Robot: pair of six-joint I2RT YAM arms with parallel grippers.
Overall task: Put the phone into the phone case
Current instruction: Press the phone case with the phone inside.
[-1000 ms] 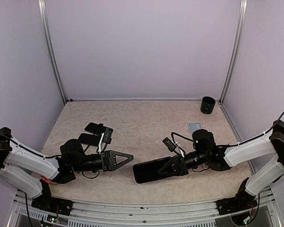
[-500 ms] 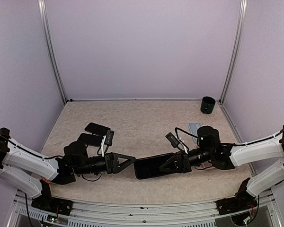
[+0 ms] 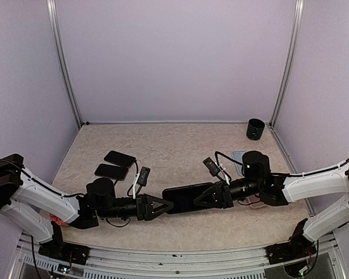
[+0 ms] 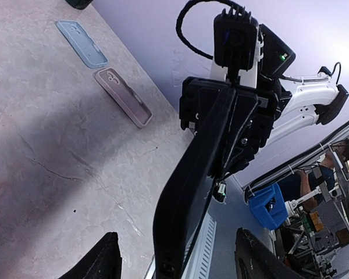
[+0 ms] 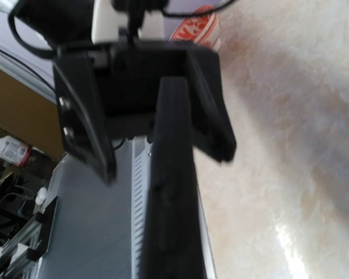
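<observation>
The right gripper [image 3: 198, 199] is pinched tight on one end of the black phone [image 3: 183, 195], held up off the counter [image 3: 180, 145] in the lower middle of the top view. The left gripper [image 3: 170, 206] is spread wide around the phone's other end. Only the left wrist view clearly shows a grey case [image 4: 123, 97] and a blue case [image 4: 81, 43], lying flat at its upper left.

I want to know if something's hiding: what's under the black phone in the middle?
Just table shows all around the phone, which the right gripper holds. From above, the phone covers the spot right beneath it, so I can't tell what's there.
</observation>
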